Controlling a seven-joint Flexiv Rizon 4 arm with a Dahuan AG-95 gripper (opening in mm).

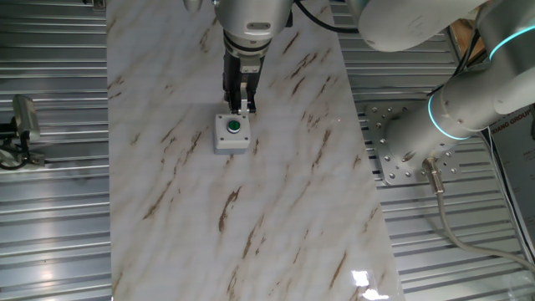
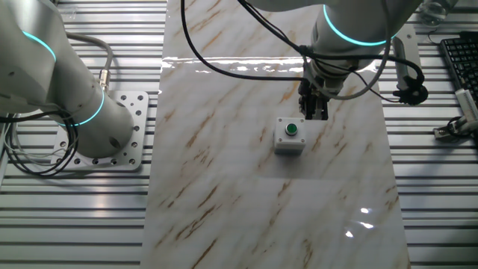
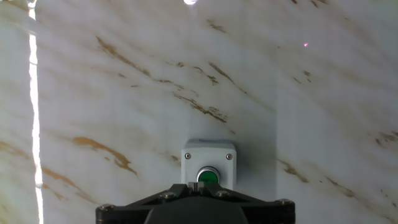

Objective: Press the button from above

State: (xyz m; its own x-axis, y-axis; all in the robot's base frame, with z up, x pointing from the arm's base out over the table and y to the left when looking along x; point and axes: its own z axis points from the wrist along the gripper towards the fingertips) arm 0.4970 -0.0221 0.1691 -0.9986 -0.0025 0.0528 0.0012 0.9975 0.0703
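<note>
Hand view: button (image 3: 208,176) directly ahead of pincer (image 3: 198,186), partly hidden by it.
Pincer state: closed.
Box (image 1: 231,134): well below pincer tips.

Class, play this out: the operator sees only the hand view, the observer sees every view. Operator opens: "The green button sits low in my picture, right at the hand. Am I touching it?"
Observer: The fixed views show no contact; the end effector hovers well above the grey box and its button.
Operator: Is anything else on the marble table?
Observer: No, only the box stands on the table; a second arm's base is mounted off to its side.
Operator: Are the fingers open?
Observer: No, they are closed.
</note>
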